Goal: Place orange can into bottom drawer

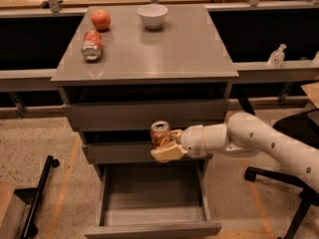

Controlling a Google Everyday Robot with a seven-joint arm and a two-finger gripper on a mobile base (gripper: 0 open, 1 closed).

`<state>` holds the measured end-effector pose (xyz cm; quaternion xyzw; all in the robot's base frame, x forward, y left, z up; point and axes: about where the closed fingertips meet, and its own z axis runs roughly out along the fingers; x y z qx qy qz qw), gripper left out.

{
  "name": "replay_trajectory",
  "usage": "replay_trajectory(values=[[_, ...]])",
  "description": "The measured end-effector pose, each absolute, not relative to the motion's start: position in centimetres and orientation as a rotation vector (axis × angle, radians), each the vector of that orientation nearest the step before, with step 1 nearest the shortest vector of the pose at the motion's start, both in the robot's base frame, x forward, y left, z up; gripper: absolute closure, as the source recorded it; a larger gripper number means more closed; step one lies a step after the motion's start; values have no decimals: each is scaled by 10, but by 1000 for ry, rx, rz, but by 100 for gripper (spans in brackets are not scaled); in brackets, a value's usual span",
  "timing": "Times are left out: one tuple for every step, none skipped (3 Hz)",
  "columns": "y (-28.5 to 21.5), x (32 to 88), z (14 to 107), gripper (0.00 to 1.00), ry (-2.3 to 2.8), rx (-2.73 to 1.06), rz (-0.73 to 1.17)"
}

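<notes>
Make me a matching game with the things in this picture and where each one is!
Things:
1. orange can
2. bowl
3. apple
4. bottom drawer

Places:
A. pulled open, lowest down
B. held in the gripper, higher than the open drawer
C. back left of the cabinet top
D. back middle of the cabinet top

Pairs: 1-B, 2-D, 3-C, 4-A

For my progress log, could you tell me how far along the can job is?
Done: the bottom drawer stands open and the gripper is shut on the orange can. In hand: can held above the drawer. Left: lowering and releasing it inside.
</notes>
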<state>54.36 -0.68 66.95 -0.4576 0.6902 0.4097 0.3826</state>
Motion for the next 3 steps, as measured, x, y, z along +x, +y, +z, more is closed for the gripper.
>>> replay_trajectory(values=[[-6,543,660,100,1770,-1152,1059],[-3,542,660,100,1790,-1179,1022],[8,537,636,100,1778,-1188,1065]])
